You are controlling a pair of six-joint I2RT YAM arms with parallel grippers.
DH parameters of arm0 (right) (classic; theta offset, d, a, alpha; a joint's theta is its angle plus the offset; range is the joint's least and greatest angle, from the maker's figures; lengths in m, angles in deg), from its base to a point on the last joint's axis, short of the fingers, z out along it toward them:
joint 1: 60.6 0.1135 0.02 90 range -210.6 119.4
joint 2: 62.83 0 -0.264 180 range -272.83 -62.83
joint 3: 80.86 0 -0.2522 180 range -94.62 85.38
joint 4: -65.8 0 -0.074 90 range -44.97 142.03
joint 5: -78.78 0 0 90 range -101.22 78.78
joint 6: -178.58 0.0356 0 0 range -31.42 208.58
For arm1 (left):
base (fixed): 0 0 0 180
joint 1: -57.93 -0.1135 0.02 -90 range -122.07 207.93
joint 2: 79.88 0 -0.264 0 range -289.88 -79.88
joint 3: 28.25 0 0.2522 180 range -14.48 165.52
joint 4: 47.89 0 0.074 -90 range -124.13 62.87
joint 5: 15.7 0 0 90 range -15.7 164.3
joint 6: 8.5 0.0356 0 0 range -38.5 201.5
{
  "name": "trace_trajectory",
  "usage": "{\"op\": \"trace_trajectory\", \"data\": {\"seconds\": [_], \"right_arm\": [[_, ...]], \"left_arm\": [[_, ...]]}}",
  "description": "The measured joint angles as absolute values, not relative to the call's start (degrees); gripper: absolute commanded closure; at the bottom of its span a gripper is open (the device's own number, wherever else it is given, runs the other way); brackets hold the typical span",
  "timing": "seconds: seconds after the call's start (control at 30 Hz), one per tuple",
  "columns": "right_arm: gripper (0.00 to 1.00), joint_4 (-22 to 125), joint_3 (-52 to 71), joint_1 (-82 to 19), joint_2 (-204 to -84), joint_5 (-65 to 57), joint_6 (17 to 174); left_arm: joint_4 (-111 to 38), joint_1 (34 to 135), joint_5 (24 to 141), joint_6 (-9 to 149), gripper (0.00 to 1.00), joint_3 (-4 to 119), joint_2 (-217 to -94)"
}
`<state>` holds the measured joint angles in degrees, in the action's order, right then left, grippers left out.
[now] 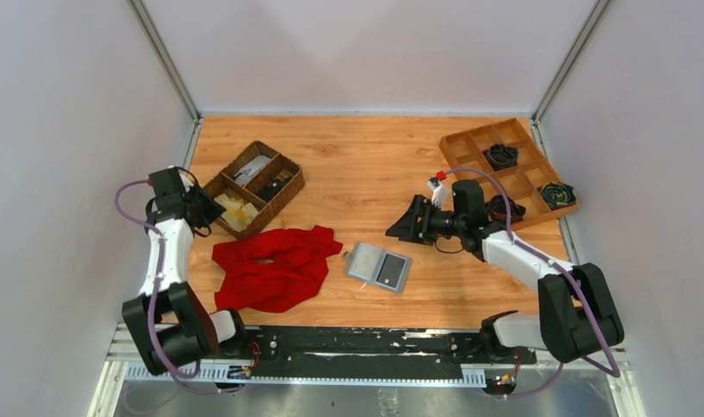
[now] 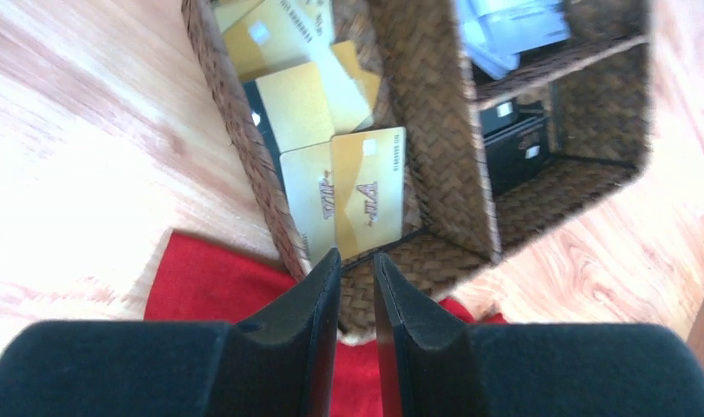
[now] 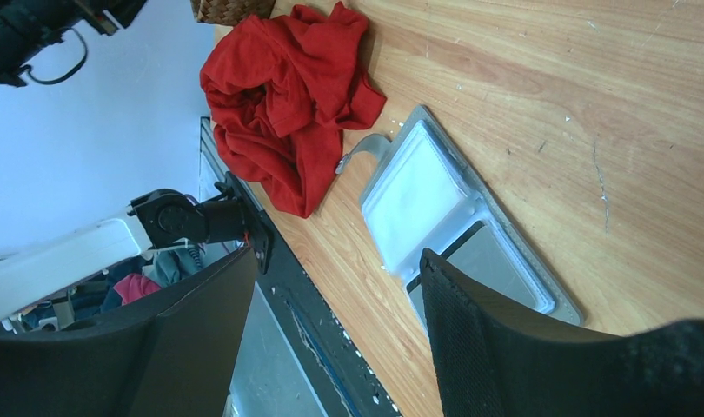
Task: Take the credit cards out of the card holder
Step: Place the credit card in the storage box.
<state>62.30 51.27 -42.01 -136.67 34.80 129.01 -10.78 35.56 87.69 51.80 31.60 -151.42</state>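
Wooden tabletop looked mostly sorted: the credit cards (image 2: 344, 187) were piled in the wicker basket (image 2: 444, 156), and the card holder (image 1: 379, 267) lay open beside the red cloth (image 1: 275, 265). Left gripper (image 2: 357, 261) hung nearly closed, empty, over the basket. Right gripper (image 3: 335, 287) was spread wide above the holder. Probably near done, though I couldn't tell if any cards remained inside.

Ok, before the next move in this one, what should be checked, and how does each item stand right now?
1. Card holder lies open and flat: ok.
2. Right gripper is open and empty, aimed at the card holder: ok.
3. Left gripper is nearly closed with nothing between its fingers: ok.
4. Credit cards lie inside a compartment of the basket: ok.
5. No card left in the card holder's slots: cannot tell.
6. Red cloth lies beside the card holder, not covering it: ok.
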Motion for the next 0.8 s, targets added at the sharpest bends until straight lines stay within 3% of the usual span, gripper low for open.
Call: {"op": "trace_trajectory", "data": {"seconds": [0.13, 0.33, 0.53, 0.8], "right_arm": [[0.3, 61.9, 51.3, -42.0, -136.0, 34.6, 129.0], [0.32, 57.3, 51.5, -42.0, -135.6, 32.0, 128.4], [0.35, 57.2, 56.5, -42.0, -136.3, 29.6, 131.3], [0.36, 60.1, 62.4, -42.0, -138.0, 29.0, 136.9]], "left_arm": [[-6.5, 38.8, 86.1, 54.0, 0.75, 35.1, -144.4], [-3.2, 59.1, 89.2, 56.4, 0.74, 42.6, -141.8], [-4.5, 80.5, 91.2, 52.8, 0.73, 42.0, -146.0], [-17.8, 94.1, 93.7, 43.9, 0.73, 36.9, -157.8]]}}
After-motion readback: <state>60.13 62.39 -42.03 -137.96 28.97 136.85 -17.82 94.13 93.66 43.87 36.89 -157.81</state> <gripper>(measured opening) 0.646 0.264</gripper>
